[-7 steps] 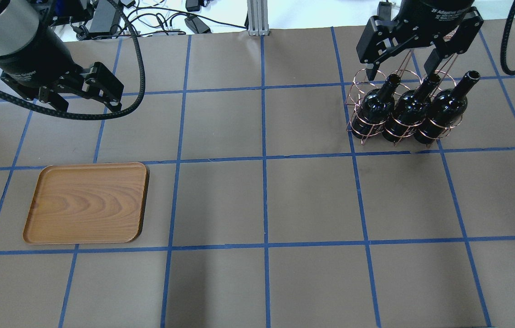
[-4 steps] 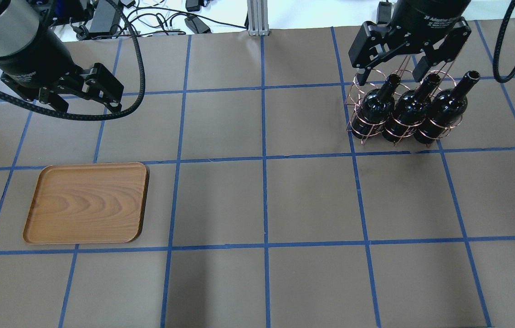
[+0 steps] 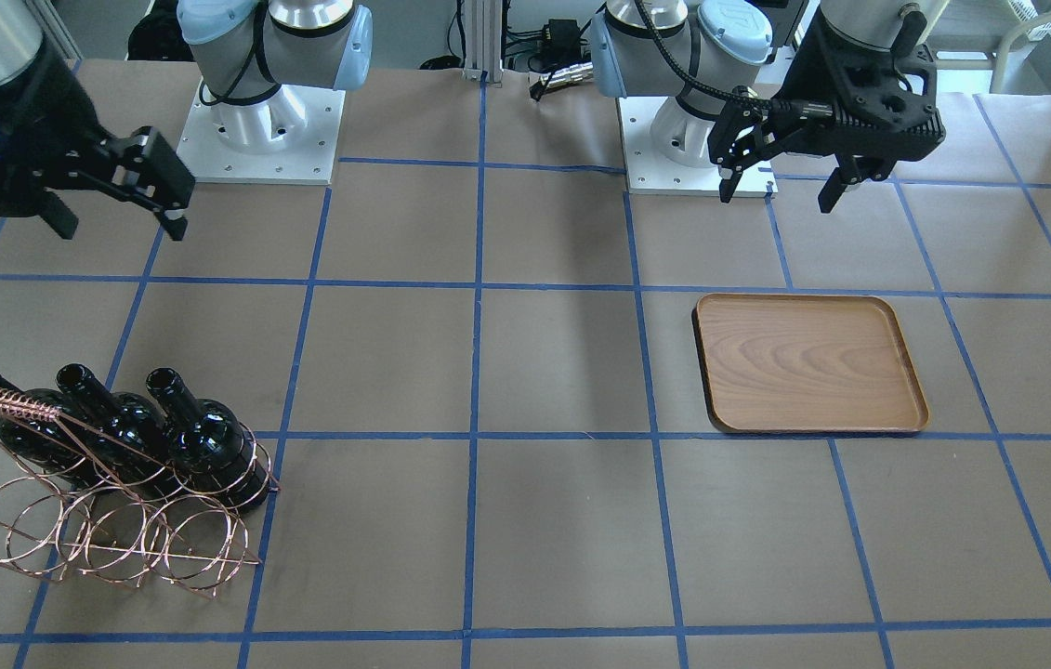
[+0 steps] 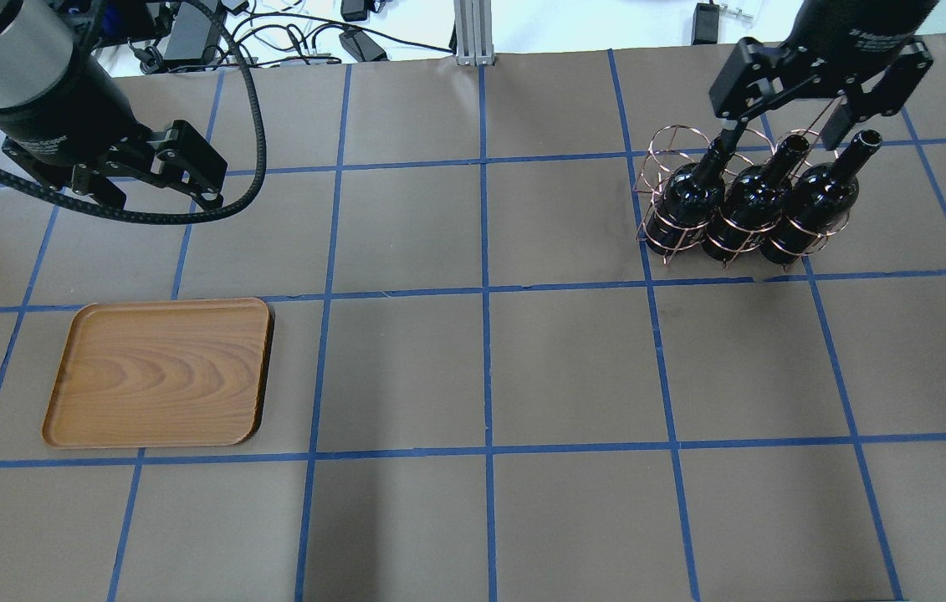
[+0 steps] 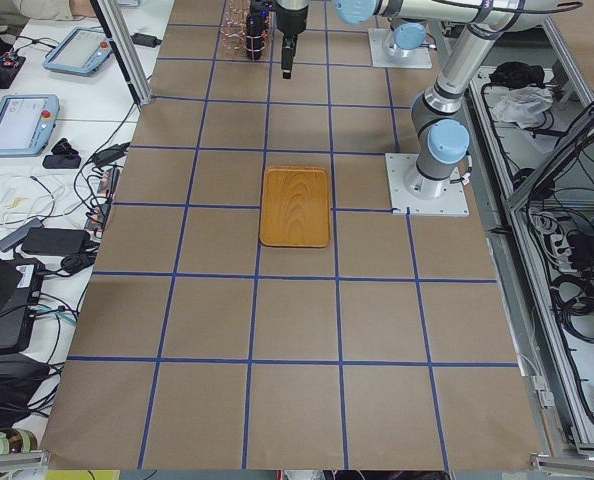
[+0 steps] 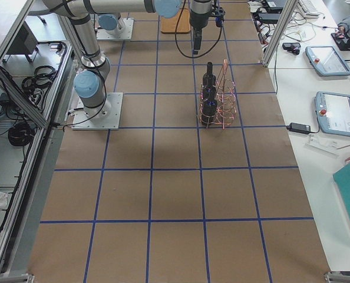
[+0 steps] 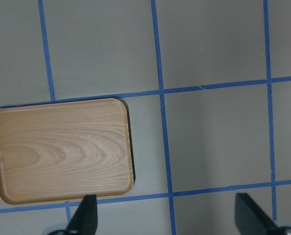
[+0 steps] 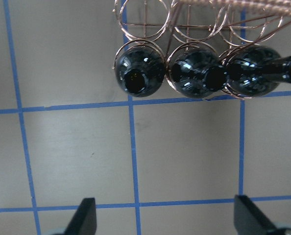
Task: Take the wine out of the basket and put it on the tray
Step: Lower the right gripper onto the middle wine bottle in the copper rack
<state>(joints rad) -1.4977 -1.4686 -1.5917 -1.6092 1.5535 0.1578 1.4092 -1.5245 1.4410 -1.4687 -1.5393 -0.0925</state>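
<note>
Right gripper [image 4: 779,132] over the wine [image 4: 684,196]
Jaws wide apart and empty, like the left gripper's [image 4: 156,180]. Three bottles stand in the basket [image 4: 655,160] at far right; the tray [image 4: 159,372] lies near left. The necks crowd together, so closing off-centre may snag a neighbour or the basket wire.

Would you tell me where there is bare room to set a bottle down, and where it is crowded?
The tray is bare all over. The table between tray and basket is open too. Crowded: the basket, its three bottles packed side by side, with the open right gripper hovering near their necks.
</note>
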